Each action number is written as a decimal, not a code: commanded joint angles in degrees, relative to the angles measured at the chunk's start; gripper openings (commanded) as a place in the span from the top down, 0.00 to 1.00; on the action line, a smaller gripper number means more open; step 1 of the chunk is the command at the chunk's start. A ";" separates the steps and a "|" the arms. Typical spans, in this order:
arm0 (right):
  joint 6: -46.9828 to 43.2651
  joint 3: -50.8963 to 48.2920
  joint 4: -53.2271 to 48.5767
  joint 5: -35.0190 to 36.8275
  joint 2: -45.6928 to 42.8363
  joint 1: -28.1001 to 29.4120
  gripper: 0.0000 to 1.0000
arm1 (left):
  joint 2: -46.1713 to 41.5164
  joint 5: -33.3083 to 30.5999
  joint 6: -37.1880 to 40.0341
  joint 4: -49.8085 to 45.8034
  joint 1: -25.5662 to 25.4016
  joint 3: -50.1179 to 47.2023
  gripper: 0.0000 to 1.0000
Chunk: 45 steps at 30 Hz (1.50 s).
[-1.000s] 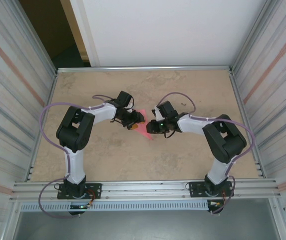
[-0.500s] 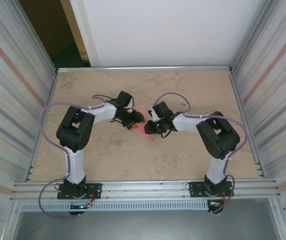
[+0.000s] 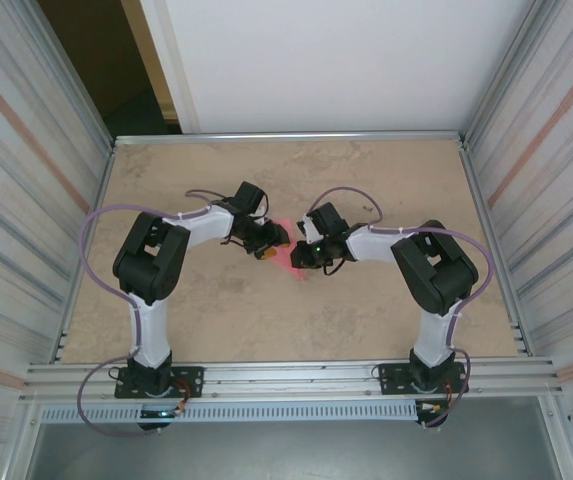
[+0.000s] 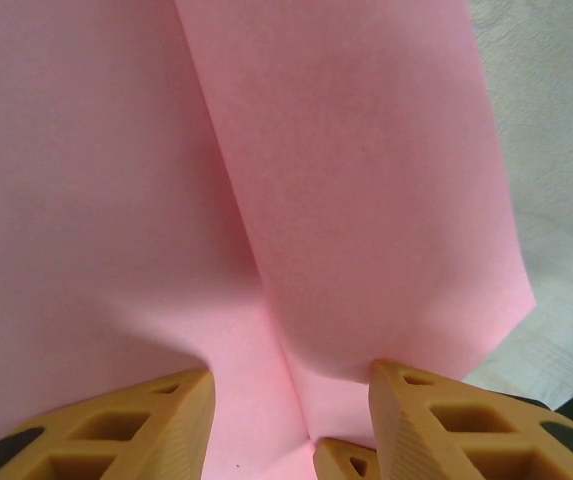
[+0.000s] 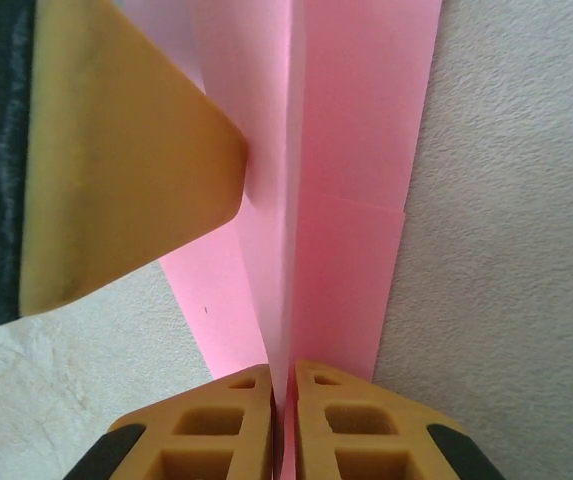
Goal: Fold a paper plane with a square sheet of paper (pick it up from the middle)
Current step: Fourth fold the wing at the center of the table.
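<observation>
Partly folded pink paper sheet [image 4: 366, 200] at the centre of the table [image 3: 386, 320]: right gripper [image 5: 284, 375] pinches its raised centre crease, while left gripper [image 4: 291, 372] jaws stand spread astride that crease.

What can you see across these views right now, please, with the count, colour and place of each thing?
paper: one, pink, creased lengthwise, at the middle of the table between the two grippers
table: one, mottled beige, under both arms
side walls: two, pale with grey and reddish stripes, left and right of the table
back panel: one, white, behind the table's far edge
rail: one, silver, along the near edge, carrying both arm bases
cables: two, purple, looped along the arms
arms: two, black and white, bent inward toward the centre
left gripper: one, orange fingers, apart, paper running between them
right gripper: one, orange fingers, shut on the paper's upright fold
</observation>
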 commanded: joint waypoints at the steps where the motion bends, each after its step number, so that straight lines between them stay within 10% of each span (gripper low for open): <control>1: -0.27 -0.95 1.11 -3.51 1.33 -0.81 0.88 | 2.60 -4.26 0.82 -8.30 -0.37 -1.46 0.53; 17: 3.41 -3.33 7.38 -19.41 3.22 -5.73 0.93 | -10.93 -0.59 1.58 3.29 3.33 -2.94 0.51; 30: 5.91 -2.52 7.82 -25.82 5.84 -8.28 0.93 | -9.66 8.74 2.12 25.37 0.93 -12.37 0.82; 45: 6.27 -1.62 6.76 -26.07 7.19 -8.48 0.92 | -4.35 10.62 1.57 28.45 -0.36 -12.35 0.88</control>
